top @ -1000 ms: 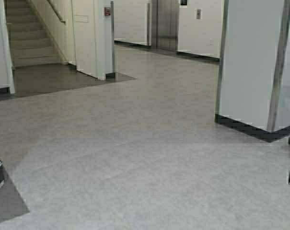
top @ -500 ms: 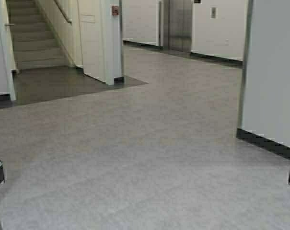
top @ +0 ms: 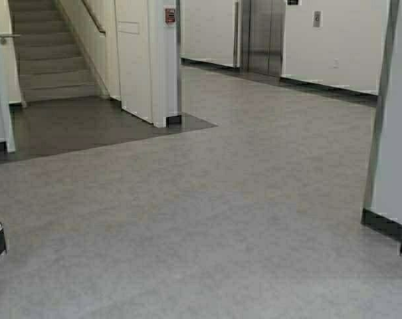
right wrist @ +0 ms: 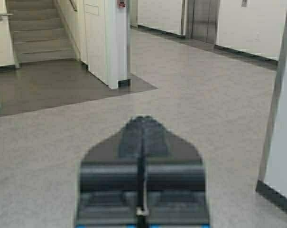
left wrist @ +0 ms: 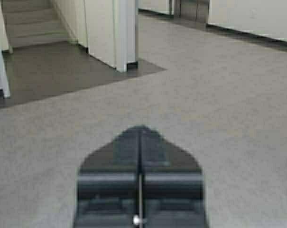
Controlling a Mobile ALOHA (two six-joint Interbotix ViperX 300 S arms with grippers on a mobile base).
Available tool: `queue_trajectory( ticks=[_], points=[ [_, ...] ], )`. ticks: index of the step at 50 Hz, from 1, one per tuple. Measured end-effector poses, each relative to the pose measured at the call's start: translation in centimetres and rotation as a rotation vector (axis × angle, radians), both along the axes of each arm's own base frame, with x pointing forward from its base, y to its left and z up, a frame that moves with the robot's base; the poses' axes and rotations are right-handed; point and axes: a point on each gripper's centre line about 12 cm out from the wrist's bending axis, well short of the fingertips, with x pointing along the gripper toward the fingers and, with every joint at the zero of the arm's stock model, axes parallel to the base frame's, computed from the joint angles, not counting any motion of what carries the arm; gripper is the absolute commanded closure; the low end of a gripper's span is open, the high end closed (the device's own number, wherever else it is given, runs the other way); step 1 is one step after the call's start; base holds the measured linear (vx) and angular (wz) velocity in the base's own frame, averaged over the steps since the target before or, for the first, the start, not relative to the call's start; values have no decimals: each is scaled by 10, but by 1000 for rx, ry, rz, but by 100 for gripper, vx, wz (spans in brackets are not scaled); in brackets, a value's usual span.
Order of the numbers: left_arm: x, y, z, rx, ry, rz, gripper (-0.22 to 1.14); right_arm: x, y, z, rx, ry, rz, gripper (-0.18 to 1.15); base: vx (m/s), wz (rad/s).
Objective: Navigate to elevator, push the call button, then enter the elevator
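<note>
The elevator [top: 265, 34] has brushed steel doors in the far wall, at the top middle of the high view; it also shows in the right wrist view [right wrist: 203, 19] and the left wrist view [left wrist: 194, 9]. The call button plate [top: 317, 18] hangs on the white wall just right of the doors, and shows in the right wrist view [right wrist: 244, 3]. My left gripper [left wrist: 141, 129] is shut and empty above bare floor. My right gripper [right wrist: 143, 118] is shut and empty too. Both arms stay parked low at the frame's sides.
A white pillar [top: 164, 60] with a red fire-alarm box [top: 170, 16] stands ahead left, beside stairs [top: 48, 53] and a dark floor patch [top: 74, 126]. A white wall corner [top: 390, 133] with a black base stands close on the right. Grey floor [top: 254, 166] runs open toward the elevator.
The robot has driven and turned: the whole scene has shifted right in the high view, and the right wall corner has slid toward the frame edge.
</note>
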Motion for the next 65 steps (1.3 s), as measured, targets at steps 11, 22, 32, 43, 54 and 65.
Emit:
queue_trajectory(
  ticks=[11,22,32,43,54,65],
  points=[
    [1,0,-2,0,8,0,89,0,0,0,3,-1,1,92,83,7],
    [2,0,-3,-3,12,1,89,0,0,0,2,-1,1,92,85,15],
    [5,0,-8,-5,34,1,89,1,0,-1,-1,3,1,92,85,5],
    [5,0,-5,-8,26,-2,89,-1,0,-8,-1,18,-1,92,87,-4],
    [9,0,-9,-7,43,-4,89,-6,0,-11,0,17,0,92,84,-1],
    [8,0,-6,-7,32,-1,89,-9,0,-8,-1,0,0,92,82,-3]
  ],
)
